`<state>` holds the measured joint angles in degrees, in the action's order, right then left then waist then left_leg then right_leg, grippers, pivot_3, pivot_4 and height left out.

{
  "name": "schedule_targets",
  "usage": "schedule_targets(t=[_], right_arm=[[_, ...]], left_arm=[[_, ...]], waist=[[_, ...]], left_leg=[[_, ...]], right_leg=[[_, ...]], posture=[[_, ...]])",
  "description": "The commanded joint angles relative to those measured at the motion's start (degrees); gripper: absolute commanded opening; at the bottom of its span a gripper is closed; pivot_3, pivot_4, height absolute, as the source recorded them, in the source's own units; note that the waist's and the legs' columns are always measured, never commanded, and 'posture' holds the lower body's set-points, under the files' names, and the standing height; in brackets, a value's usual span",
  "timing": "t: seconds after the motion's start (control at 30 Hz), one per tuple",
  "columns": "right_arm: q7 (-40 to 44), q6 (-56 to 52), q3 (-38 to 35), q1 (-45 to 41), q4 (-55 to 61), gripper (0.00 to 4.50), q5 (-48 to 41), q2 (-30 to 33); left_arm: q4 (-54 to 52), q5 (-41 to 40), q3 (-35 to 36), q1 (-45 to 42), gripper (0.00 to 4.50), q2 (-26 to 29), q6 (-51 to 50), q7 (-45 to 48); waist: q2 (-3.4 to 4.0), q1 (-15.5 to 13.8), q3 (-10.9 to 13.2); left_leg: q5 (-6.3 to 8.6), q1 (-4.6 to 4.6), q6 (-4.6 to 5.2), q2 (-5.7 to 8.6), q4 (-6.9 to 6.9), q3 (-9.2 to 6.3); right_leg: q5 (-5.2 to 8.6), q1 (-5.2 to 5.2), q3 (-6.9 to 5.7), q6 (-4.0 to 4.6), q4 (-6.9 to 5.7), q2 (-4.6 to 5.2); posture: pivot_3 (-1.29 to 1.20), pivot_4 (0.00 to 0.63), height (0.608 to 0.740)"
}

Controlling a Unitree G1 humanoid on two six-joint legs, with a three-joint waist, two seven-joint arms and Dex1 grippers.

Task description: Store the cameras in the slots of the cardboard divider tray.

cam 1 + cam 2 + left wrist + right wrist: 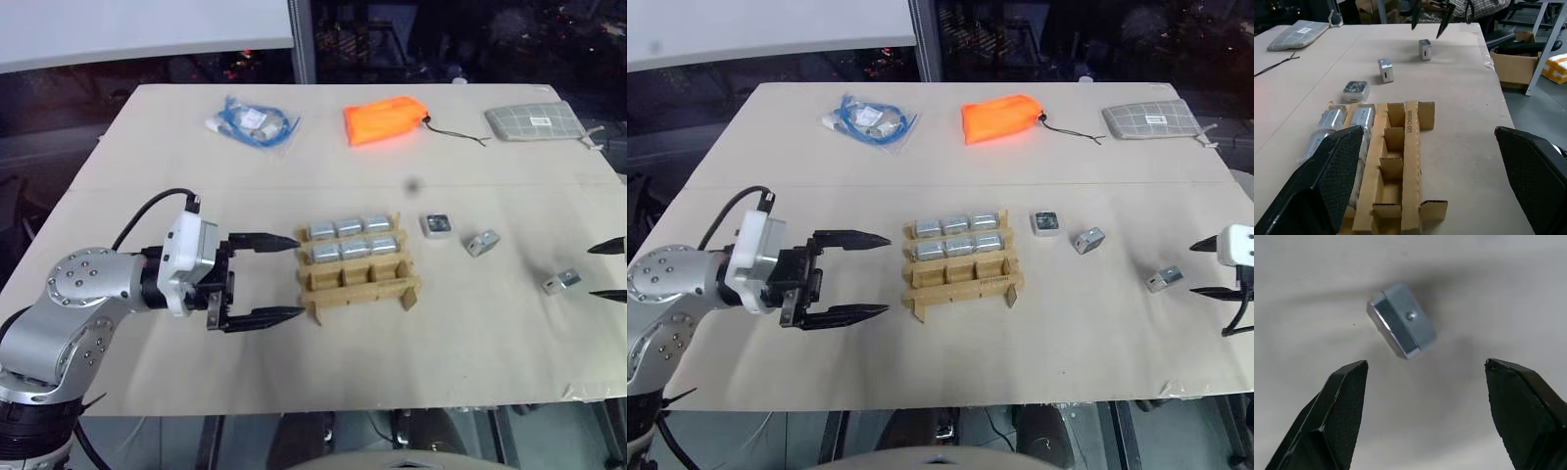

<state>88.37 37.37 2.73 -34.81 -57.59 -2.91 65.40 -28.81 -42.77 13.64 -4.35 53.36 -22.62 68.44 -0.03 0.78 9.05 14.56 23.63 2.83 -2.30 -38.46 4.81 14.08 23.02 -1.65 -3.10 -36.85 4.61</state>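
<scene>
The right gripper (1205, 268), jaws wide and empty, should be lowered squarely around the camera (1402, 319) near the table's (294, 382) right edge. It must be closed on the flat sides. The left gripper (279, 277) is held wide open, empty, beside the cardboard divider tray (359, 279).

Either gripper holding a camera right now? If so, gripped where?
Nothing held. Left gripper is open and empty beside the cardboard divider tray. Right gripper is open, apart from a loose camera on the table.

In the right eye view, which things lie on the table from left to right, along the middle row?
left gripper → cardboard divider tray → flat camera → tilted camera → third loose camera → right gripper
</scene>
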Motion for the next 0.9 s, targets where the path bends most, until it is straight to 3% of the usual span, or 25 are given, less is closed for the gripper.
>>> schedule_targets(t=[0.03, 0.33, 0.43, 0.6, 0.9], right_arm=[[4.1, 1.7, 1.2, -2.2, -0.6, 3.79, 0.2, -0.4], [4.0, 3.1, 2.8, -3.5, -2.3, 3.79, 0.6, -2.3], [4.1, 3.4, 2.7, -3.4, -2.4, 2.97, -0.1, -2.6], [4.1, 3.7, 2.6, -3.1, -2.3, 0.78, -0.5, -2.7], [4.1, 0.2, 2.8, -2.0, 2.1, 0.65, -4.7, -2.5]], left_arm=[[-1.9, -0.3, 2.0, -0.1, 4.5, 0.1, 0.8, -0.4], [-1.9, -0.1, 2.3, -0.2, 4.5, 0.2, 0.8, -1.0], [-1.8, 0.0, 2.2, -0.3, 4.5, 0.3, 0.8, -1.1], [-1.7, 0.2, 1.9, -0.7, 4.5, 0.3, 0.9, -1.2], [-1.3, 0.3, 1.9, -0.8, 4.5, 0.5, 1.0, -0.8]], waist=[[0.07, 0.0, 0.0], [0.09, -0.1, 0.1], [0.1, 0.0, 0.1], [0.04, 0.0, 0.0], [0.07, 0.0, 0.1]], left_leg=[[0.0, 0.0, 0.0, 0.0, 0.0, 0.0], [0.0, 0.01, 0.0, 0.0, 0.0, 0.01], [0.0, 0.0, 0.0, 0.0, 0.0, 0.01], [0.0, -0.02, -0.01, 0.0, 0.0, 0.01], [0.0, -0.07, -0.01, -0.02, -0.05, 0.08]], right_leg=[[0.0, 0.0, 0.0, 0.0, -0.01, 0.0], [-0.01, 0.0, -0.01, 0.0, -0.01, 0.01], [-0.01, 0.0, 0.0, 0.0, -0.01, 0.01], [-0.01, -0.01, 0.0, 0.0, -0.03, 0.0], [-0.01, -0.02, 0.06, 0.0, -0.11, 0.0]], posture=[[0.0, 0.15, 0.74], [0.0, 0.15, 0.74], [0.0, 0.15, 0.74], [0.0, 0.15, 0.74], [0.0, 0.15, 0.74]])
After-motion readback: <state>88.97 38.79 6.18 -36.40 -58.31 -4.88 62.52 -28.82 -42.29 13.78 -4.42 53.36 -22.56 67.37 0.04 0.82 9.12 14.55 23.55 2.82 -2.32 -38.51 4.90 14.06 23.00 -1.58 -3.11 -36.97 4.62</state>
